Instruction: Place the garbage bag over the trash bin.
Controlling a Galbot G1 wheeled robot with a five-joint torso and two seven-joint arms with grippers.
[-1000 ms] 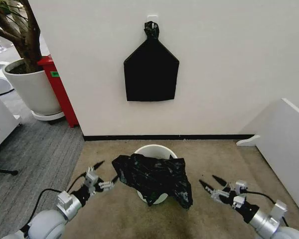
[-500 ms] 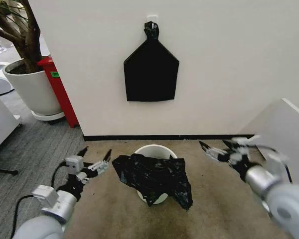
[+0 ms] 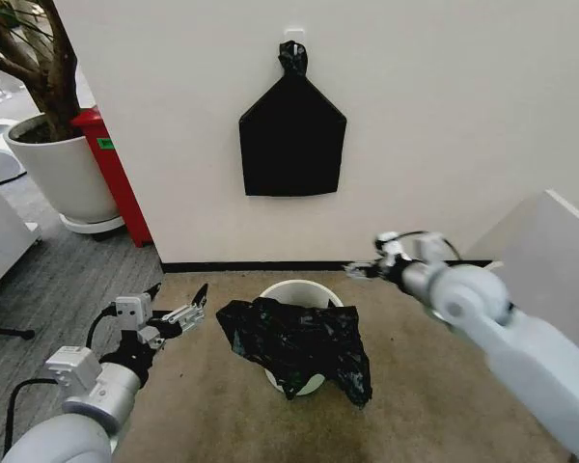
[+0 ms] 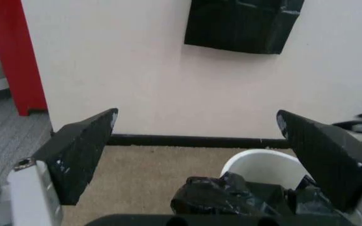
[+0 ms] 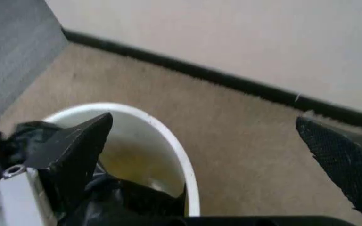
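- Two grippers flank the bin (image 3: 300, 290); left gripper (image 3: 179, 307) hangs beside the bag (image 3: 297, 345), fingers spread, empty.
- Bag lies crumpled over the bin's front rim, back rim bare.
- Right gripper (image 3: 362, 270) sits near the bin's back right, fingers parted, empty.

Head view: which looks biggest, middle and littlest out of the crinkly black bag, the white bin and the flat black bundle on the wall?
1. Garbage bag and wall bundle: look about equal, too close to rank.
2. Trash bin: smallest showing, mostly covered by the bag.
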